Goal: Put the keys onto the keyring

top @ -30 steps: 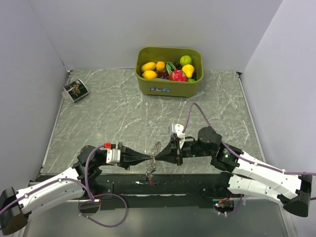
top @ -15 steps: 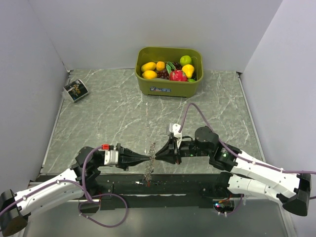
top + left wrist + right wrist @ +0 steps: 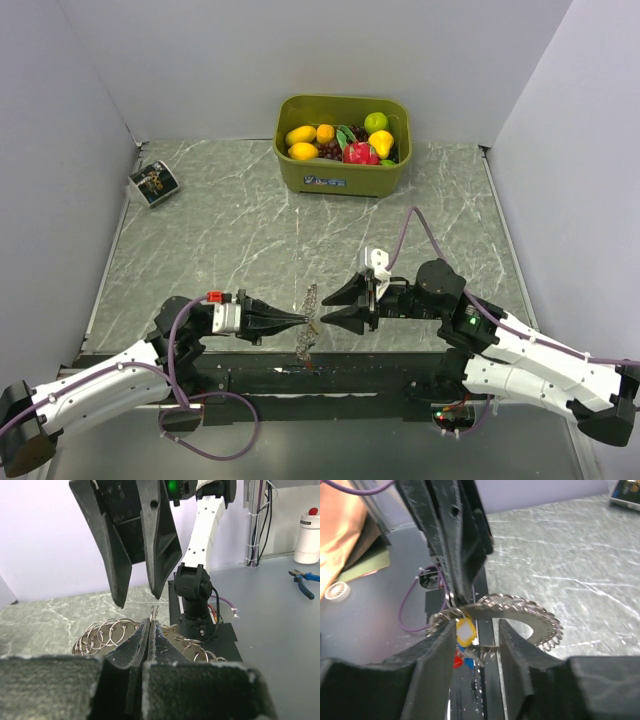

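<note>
The keyring (image 3: 309,303) is a loop of many small wire rings. It hangs off the table near its front edge, pinched in my shut left gripper (image 3: 307,321). In the left wrist view the closed tips (image 3: 151,622) grip it, with rings (image 3: 105,632) fanned out behind. My right gripper (image 3: 325,310) is open just right of the ring, holding nothing. In the right wrist view its fingers (image 3: 440,650) point at the ring (image 3: 530,612). Keys with a yellow tag (image 3: 465,631), a red tag (image 3: 456,661) and a blue tag (image 3: 468,662) dangle from the ring there.
A green bin (image 3: 340,181) of toy fruit stands at the back centre. A small printed packet (image 3: 153,183) lies at the far left. A black strip (image 3: 380,372) runs along the table's front edge. Pliers (image 3: 302,577) and a white bottle (image 3: 310,530) lie beyond the table.
My right gripper let go of the ring, opened, and drew back to the right. My left gripper stayed shut on the keyring, almost still.
</note>
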`<state>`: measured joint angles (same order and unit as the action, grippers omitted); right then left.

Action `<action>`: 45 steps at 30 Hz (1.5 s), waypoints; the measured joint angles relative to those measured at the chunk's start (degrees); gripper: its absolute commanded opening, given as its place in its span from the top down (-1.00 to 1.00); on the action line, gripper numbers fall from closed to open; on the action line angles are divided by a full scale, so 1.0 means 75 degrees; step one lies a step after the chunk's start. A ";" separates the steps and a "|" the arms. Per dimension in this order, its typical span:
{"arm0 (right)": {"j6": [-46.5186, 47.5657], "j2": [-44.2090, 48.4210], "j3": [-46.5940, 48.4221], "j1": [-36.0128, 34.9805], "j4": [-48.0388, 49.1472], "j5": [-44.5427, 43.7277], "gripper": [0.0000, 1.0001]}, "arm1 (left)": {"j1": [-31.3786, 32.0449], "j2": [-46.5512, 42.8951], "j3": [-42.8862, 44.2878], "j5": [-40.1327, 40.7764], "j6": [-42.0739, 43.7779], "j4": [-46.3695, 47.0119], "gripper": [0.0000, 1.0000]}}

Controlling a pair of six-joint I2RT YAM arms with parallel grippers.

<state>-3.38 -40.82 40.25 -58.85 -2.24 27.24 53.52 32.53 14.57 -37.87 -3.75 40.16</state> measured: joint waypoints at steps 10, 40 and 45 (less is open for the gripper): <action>-0.0262 -0.0391 0.0000 0.0000 0.0694 0.0758 0.21 | 0.0009 0.0090 -0.0015 -0.0003 -0.0079 0.0405 0.97; -0.0067 -0.0781 0.0119 -0.0023 0.0475 0.0924 1.00 | 0.0026 0.0216 0.0227 -0.0055 0.0006 -0.0423 0.65; 0.0323 -0.0810 0.0495 -0.0023 -0.0425 0.0688 1.00 | 0.0026 0.0175 0.0892 0.0044 0.0498 -0.1632 0.34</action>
<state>-0.95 -46.89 43.97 -59.02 -5.43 32.40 53.71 33.85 21.26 -37.54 -0.01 27.92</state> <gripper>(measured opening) 0.009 0.271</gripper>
